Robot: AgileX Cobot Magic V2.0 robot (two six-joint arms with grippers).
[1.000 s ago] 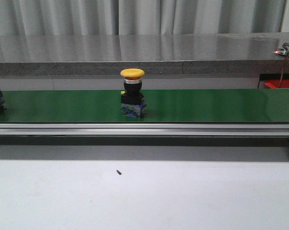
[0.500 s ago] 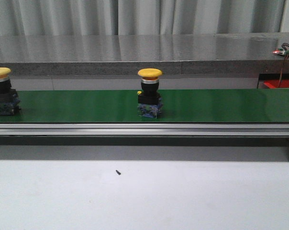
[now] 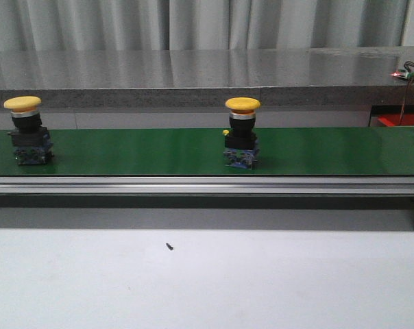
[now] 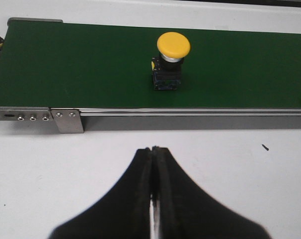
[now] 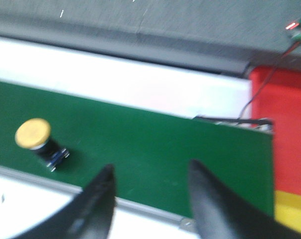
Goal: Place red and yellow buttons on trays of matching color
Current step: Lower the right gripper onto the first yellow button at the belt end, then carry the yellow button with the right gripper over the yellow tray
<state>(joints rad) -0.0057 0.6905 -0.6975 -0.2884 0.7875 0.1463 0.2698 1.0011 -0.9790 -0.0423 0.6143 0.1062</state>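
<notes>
- So there's a long green belt [image 3: 125,151] running across the front view, with a white table [image 3: 207,281] in front of it and a grey shelf [image 3: 193,68] behind.
- Two yellow buttons are riding on the belt, both upright on their dark blocky bases. One button [image 3: 242,133] sits about mid-belt, a bit right of centre.
- The second button [image 3: 27,130] is way over at the left end of the belt, well apart from the first.
- Left wrist view looks at a yellow button [image 4: 170,60] standing on the green, near the belt's metal edge rail [image 4: 190,113]. A bit of another one pokes in at the frame edge, too cut off to say much.
- Left gripper [image 4: 154,152] is pressed fully together, black fingers [image 4: 135,194] touching, nothing between them. It hangs over the white table on the near side of the rail, not touching the button.
- Right gripper [image 5: 149,174] is about half open, still opening, and empty, over the belt's near edge. That view is pretty blurry.
- In that same blurry view a yellow button [image 5: 38,142] is on the belt, off to one side of the fingers and apart from them.
- Past the belt's end there's a red tray [image 5: 282,124], with a yellow tray [image 5: 292,214] just beside it.
- No red button that I can spot. Tiny dark speck [image 3: 169,246] on the table too.
</notes>
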